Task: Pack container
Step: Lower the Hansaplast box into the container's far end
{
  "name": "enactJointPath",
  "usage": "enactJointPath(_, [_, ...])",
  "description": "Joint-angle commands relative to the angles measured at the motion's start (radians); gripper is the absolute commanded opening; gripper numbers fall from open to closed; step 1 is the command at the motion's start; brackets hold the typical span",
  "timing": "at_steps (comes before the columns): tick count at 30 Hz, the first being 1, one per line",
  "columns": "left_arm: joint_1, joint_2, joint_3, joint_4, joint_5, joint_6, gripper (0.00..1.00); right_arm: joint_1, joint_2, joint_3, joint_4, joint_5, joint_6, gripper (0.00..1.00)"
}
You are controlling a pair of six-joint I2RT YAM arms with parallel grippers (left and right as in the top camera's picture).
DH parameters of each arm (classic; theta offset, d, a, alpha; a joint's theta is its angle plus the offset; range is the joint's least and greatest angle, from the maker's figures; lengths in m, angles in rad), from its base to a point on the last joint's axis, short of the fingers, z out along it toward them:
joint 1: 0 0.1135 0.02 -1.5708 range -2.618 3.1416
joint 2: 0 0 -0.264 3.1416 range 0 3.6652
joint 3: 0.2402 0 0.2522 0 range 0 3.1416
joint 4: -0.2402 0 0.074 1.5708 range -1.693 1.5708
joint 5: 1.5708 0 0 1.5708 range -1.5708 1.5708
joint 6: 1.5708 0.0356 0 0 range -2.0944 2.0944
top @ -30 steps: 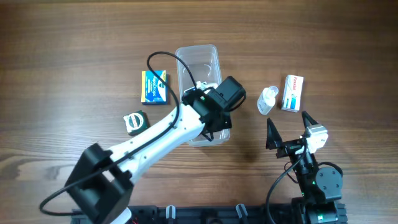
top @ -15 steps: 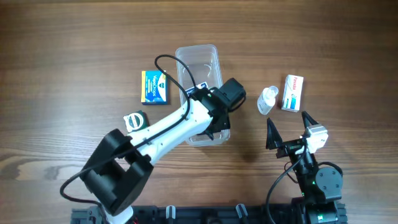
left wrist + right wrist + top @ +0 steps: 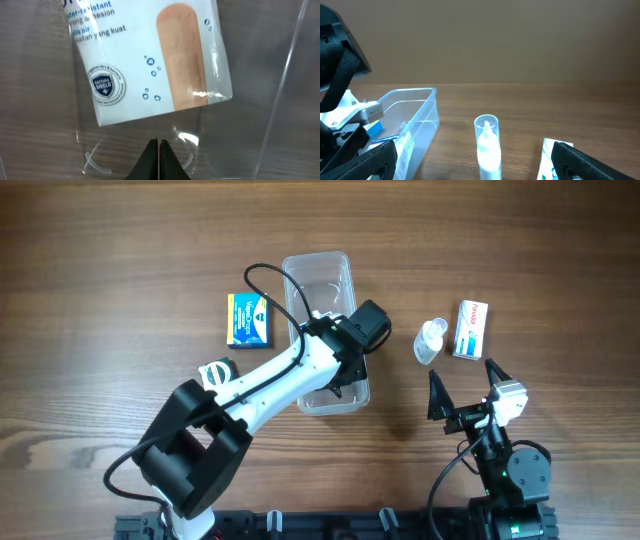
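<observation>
The left arm slants up from the table's near edge, its left hand (image 3: 159, 150) tipped down into the container (image 3: 320, 280), tips together on nothing. The container sits mid-table, its long axis running from near edge to far edge. By the near edge, the right hand (image 3: 465, 385) gapes empty.

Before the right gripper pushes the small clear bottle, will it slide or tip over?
Probably tips: the bottle stands upright, tall and narrow. It looks like light plastic, so likely easy to knock. Once down, its round body may roll.
</observation>
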Motion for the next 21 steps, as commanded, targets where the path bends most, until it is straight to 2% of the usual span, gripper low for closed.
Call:
enactJointPath(1, [0.005, 0.015, 0.008, 0.006, -0.039, -0.016, 0.04, -0.004, 0.001, -0.001, 0.004, -0.016, -0.018, 1.0])
enactJointPath(21, [0.005, 0.06, 0.008, 0.044, -0.062, -0.016, 0.04, -0.004, 0.001, -0.001, 0.004, -0.016, -0.018, 1.0])
